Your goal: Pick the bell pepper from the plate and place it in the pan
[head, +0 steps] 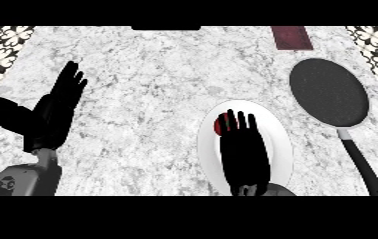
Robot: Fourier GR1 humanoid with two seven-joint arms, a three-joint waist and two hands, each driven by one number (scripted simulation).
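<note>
Head view, single frame. Right hand (244, 150) is seen over the white plate (277, 133), fingers straight and slightly spread, nothing held; the fingertips overlap the bell pepper (219, 125), of which only a red sliver shows at the plate's 10 o'clock side. Contact cannot be confirmed. The flat pose is judged a pre-grasp descent, the palm being centred above the plate so the fingers can close round the pepper.

Pan (328, 92) lies at 2 o'clock from the plate, just beside it, bowl empty, handle (358, 158) trailing toward 5 o'clock. A short lift toward 2 o'clock is judged enough; the plate rim and handle are the edges to be cleared.

Left hand (59, 105) is noted resting at 9 o'clock, fingers straight, well apart. A dark red board (290, 37) sits at the far edge, 11 o'clock from the pan.
</note>
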